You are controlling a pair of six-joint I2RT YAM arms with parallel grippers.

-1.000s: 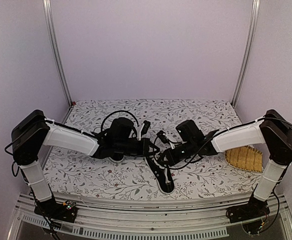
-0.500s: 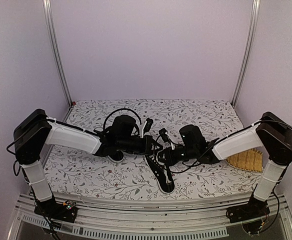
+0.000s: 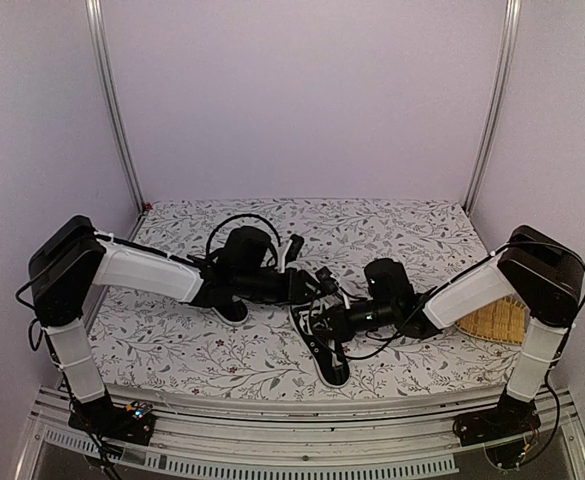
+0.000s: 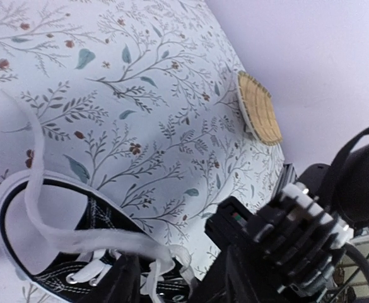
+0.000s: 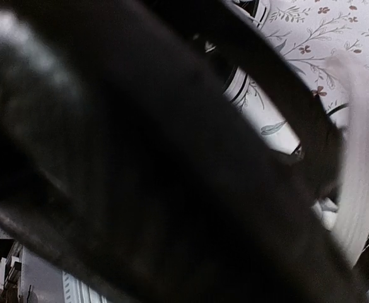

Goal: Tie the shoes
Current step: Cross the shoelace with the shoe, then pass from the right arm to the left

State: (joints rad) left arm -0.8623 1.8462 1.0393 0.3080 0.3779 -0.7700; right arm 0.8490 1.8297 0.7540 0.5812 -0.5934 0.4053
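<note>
One black shoe (image 3: pixel 324 352) with a white toe cap lies at the table's middle front, heel toward the near edge. My left gripper (image 3: pixel 317 283) hovers at its throat. In the left wrist view the shoe (image 4: pixel 105 224) fills the lower left, and a white lace (image 4: pixel 38 183) loops over its toe cap. The left gripper (image 4: pixel 171 284) stands open there, with loose lace strands lying between its fingers. My right gripper (image 3: pixel 324 318) is shut, low over the laces from the right. Its wrist view is almost all dark blur, with a blurred white lace (image 5: pixel 361 164) at the right. The other shoe (image 3: pixel 234 312) shows only as a dark shape under my left forearm.
A small woven wicker mat (image 3: pixel 490 320) lies at the right edge of the flowered table cover (image 3: pixel 172 345), and it also shows far off as the mat (image 4: pixel 258 108). Metal frame posts and lilac walls close in the back and sides.
My left gripper has opened from shut and shifted slightly right. My right arm has shifted slightly, still over the shoe.
</note>
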